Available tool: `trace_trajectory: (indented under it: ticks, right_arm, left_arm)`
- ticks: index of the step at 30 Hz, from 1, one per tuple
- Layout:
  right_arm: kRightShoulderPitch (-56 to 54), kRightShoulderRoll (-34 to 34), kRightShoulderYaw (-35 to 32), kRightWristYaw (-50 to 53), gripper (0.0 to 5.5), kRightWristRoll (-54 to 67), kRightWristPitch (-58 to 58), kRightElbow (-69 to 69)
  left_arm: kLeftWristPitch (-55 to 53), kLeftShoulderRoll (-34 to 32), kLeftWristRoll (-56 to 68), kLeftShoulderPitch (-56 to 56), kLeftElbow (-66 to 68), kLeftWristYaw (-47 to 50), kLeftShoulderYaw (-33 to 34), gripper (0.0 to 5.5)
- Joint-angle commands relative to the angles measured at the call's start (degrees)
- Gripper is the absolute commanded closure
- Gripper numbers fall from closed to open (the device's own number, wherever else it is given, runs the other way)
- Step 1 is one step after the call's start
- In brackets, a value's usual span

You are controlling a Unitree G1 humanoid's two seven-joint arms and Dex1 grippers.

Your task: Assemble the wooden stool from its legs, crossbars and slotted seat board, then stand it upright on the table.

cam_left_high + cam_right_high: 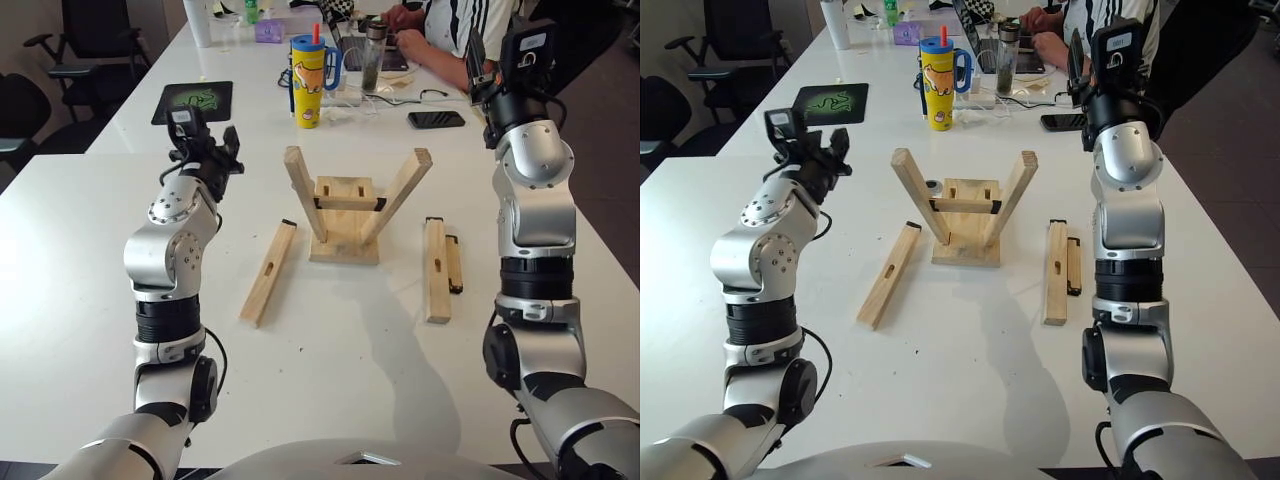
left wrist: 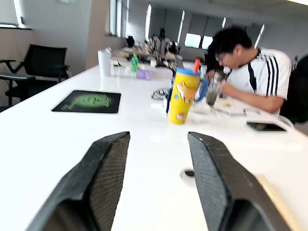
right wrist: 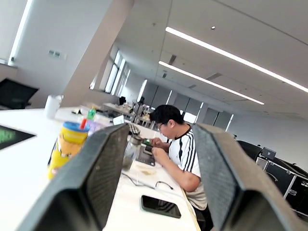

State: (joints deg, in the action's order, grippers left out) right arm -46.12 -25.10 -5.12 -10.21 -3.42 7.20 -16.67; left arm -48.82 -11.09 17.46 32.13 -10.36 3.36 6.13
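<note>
Loose leg lies flat, long axis running near-left to far-right. Second leg and crossbar lie side by side, pointing away from you. Between them sits the seat board — upturned legs splayed outward. All sit well apart from the table's near edge. Left gripper and right gripper — both spread wide, holding nothing.

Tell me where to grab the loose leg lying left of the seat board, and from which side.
I'd grip the loose leg at mid-length, coming straight down with the jaws across its width. It lies flat on the table with both long sides free, and it is nearest the left gripper.
</note>
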Motion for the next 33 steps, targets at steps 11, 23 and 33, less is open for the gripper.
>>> trace_trajectory:
  ticks: [11,23,33]
  right_arm:
    - [-7.2,1.7,12.5,-27.9,3.05,-3.4,-33.0,-41.9]
    - [5.9,3.7,15.3,-45.1,3.05,9.2,-21.5,-5.8]
    - [0.9,4.8,7.2,-22.9,3.05,4.5,-6.6,0.7]
  left_arm:
    - [-5.7,-19.1,-4.5,-6.6,-11.1,-25.4,-27.1,3.26]
    - [4.4,-11.2,-14.3,6.4,12.4,-23.4,-27.7,3.26]
    - [11.1,-7.6,-19.1,10.2,25.1,-21.4,-24.0,3.26]
